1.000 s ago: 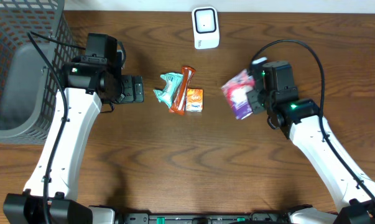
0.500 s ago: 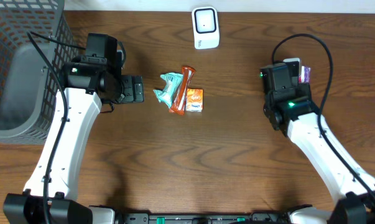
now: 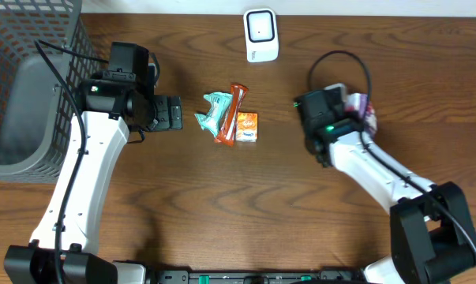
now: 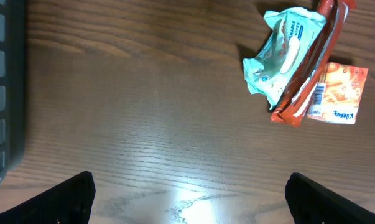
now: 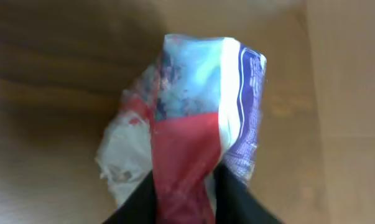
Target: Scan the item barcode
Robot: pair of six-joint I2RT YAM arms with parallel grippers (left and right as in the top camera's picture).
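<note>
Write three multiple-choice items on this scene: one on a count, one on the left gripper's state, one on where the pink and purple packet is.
1. How many items make the pile mid-table? A one; B three; C five.
2. The left gripper is: A open, empty; B shut, empty; C shut on a cup.
3. Where is the pink and purple packet? A on the pile; B between the fingers of the right gripper; C in the left gripper.
Key: 1 B, teal packet, orange-red bar, orange Kleenex pack; 2 A, its fingers stand wide apart, nothing between; 3 B, right wrist view shows it there.
</note>
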